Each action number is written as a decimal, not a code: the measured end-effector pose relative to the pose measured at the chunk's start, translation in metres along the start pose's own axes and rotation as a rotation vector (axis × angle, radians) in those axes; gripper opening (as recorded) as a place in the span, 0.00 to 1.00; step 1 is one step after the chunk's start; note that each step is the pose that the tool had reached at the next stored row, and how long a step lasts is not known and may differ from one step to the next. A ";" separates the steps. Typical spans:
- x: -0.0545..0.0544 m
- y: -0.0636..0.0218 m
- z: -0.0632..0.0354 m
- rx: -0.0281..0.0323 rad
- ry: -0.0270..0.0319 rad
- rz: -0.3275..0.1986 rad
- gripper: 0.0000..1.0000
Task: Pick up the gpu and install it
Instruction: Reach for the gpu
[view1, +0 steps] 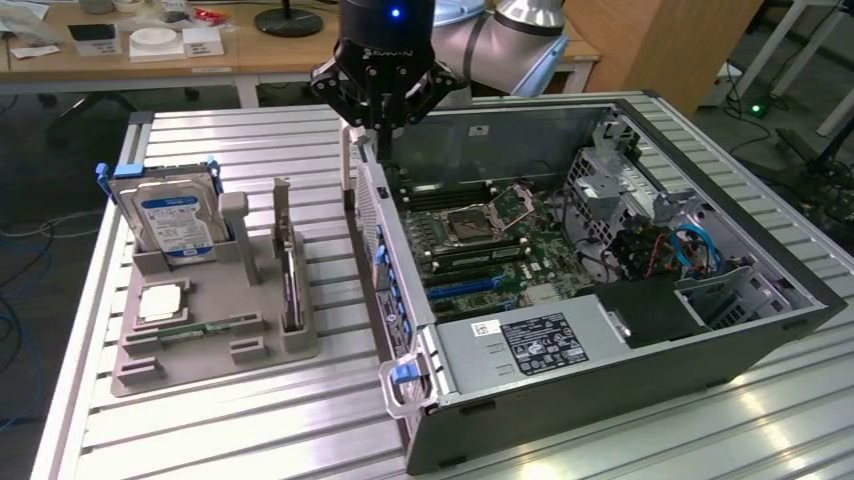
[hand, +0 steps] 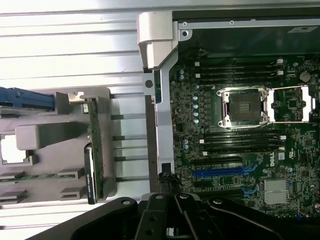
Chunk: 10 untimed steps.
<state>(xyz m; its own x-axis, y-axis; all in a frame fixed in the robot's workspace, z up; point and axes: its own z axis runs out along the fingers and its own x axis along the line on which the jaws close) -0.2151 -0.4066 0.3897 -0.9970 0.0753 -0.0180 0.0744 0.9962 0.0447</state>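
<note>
Robot gripper (view1: 384, 135) hangs with its fingers pressed together and nothing between them, above the far end of the open computer case (view1: 694, 350), over the case wall that faces the grey parts tray (view1: 187, 365). The gpu (view1: 287, 270) is apart from the gripper, standing on its long edge in a slot along the side of the tray nearest the case. In the exterior view its long axis runs from the far side of the slatted table (view1: 200, 430) toward the camera, roughly parallel to that case wall, and its silver bracket rises at the far end. The wrist view catches the card edge-on from above, with the black cooler on the face turned away from the case. On the exterior view's left, a hard drive (view1: 167, 215) with a blue-white label stands upright in the same tray. A processor chip (view1: 160, 300) lies flat in front of it, and a narrow memory stick (view1: 207, 328) lies close by. Inside the case the motherboard (view1: 487, 240) lies exposed, showing a blue expansion slot (hand: 225, 172).
</note>
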 end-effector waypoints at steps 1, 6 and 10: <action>0.001 -0.0002 0.0000 0.0000 0.0001 0.000 0.11; 0.006 -0.0010 0.0001 0.0001 0.0003 0.000 0.11; 0.010 -0.0017 0.0001 0.0000 0.0005 0.000 0.11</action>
<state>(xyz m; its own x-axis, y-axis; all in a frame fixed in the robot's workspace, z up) -0.2251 -0.4075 0.3893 -0.9970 0.0753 -0.0175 0.0745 0.9962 0.0447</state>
